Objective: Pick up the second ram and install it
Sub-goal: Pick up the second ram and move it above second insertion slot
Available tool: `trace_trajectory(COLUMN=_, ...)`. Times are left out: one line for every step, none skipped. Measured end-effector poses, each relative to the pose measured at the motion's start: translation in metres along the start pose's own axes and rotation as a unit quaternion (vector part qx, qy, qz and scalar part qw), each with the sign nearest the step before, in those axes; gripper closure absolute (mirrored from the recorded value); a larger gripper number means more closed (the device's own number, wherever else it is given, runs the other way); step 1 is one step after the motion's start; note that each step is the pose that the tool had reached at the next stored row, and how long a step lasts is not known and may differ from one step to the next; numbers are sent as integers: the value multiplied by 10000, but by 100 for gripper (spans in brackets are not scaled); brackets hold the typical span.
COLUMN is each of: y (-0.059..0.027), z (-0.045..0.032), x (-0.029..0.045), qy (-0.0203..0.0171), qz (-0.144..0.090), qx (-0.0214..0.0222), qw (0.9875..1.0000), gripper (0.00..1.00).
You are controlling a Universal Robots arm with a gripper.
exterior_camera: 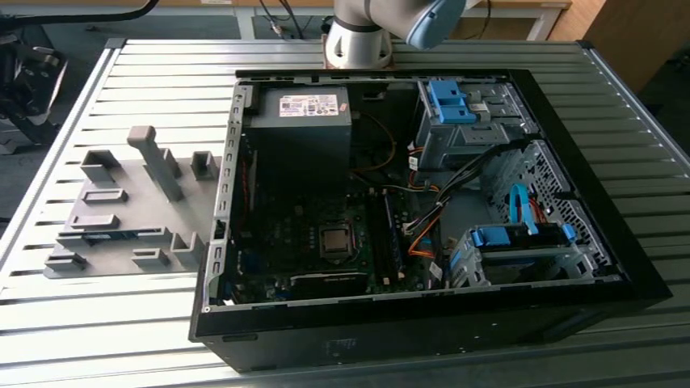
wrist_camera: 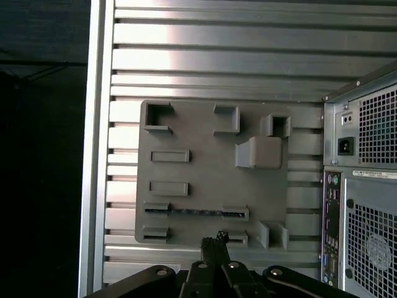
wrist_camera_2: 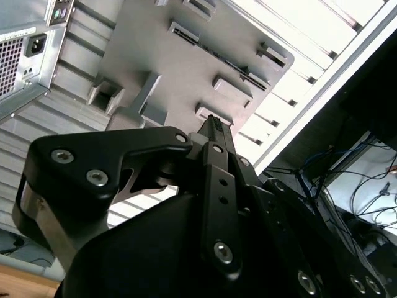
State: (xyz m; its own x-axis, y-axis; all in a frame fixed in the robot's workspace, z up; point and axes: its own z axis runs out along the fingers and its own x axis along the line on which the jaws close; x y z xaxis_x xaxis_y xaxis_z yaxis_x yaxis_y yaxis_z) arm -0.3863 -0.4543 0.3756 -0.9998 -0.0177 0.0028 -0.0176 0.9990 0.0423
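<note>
- One gripper (wrist_camera: pixel 215 239) shows in both wrist views, its fingertips drawn narrow against each other with nothing between them; in the second wrist view (wrist_camera_2: pixel 213 125) the tip points toward the grey fixture plate (wrist_camera_2: pixel 161 56).
- The gripper hangs clear of the plate, touching nothing on it.
- The second ram (wrist_camera: pixel 189 212) is the nearest part to the tip. It stands on edge in a long slot of the fixture plate (wrist_camera: pixel 205 167), held between two low grey end blocks, and reads as a thin dark strip.
- In the exterior view the second ram (exterior_camera: pixel 108 237) shows a bluish edge in the same slot, in the part of the fixture plate (exterior_camera: pixel 124 214) that lies toward the lower edge of the picture.
- A tall grey block (exterior_camera: pixel 157 162) stands upright on the plate, well apart from the ram.
- The plate lies flat on a slatted metal table (exterior_camera: pixel 108 323), just beside the open computer case (exterior_camera: pixel 431 343), on the exterior view's left.
- Inside the case are a power supply (exterior_camera: pixel 307 113), a motherboard (exterior_camera: pixel 280 234) and bright blue drive-bay clips (exterior_camera: pixel 448 101).
- The arm's base (exterior_camera: pixel 361 40) stands behind the case.
</note>
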Motion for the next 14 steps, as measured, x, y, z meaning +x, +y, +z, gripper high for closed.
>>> trace_trajectory(y=0, z=0, x=0, qy=3, qz=-70, qx=0, qw=10000, gripper=89)
trace_trajectory(y=0, z=0, x=0, qy=7, qz=-149, qx=0, qw=9999, gripper=89)
trace_trajectory(y=0, z=0, x=0, qy=10, qz=-219, qx=1, qw=9998, gripper=89)
trace_trajectory(y=0, z=0, x=0, qy=12, qz=-289, qx=1, qw=9996, gripper=89)
trace_trajectory(y=0, z=0, x=0, qy=15, qz=-358, qx=1, qw=9994, gripper=89)
trace_trajectory(y=0, z=0, x=0, qy=18, qz=-427, qx=1, qw=9991, gripper=89)
trace_trajectory(y=0, z=1, x=1, qy=21, qz=-494, qx=1, qw=9988, gripper=89)
trace_trajectory(y=0, z=1, x=1, qy=24, qz=-565, qx=2, qw=9984, gripper=89)
trace_trajectory(y=0, z=1, x=0, qy=27, qz=-628, qx=2, qw=9980, gripper=89)
trace_trajectory(y=0, z=1, x=0, qy=29, qz=-689, qx=2, qw=9976, gripper=89)
trace_trajectory(y=0, z=1, x=1, qy=32, qz=-755, qx=2, qw=9971, gripper=89)
trace_trajectory(y=0, z=1, x=1, qy=35, qz=-819, qx=2, qw=9966, gripper=89)
trace_trajectory(y=0, z=1, x=0, qy=38, qz=-884, qx=3, qw=9961, gripper=89)
trace_trajectory(y=0, z=1, x=1, qy=41, qz=-953, qx=3, qw=9954, gripper=89)
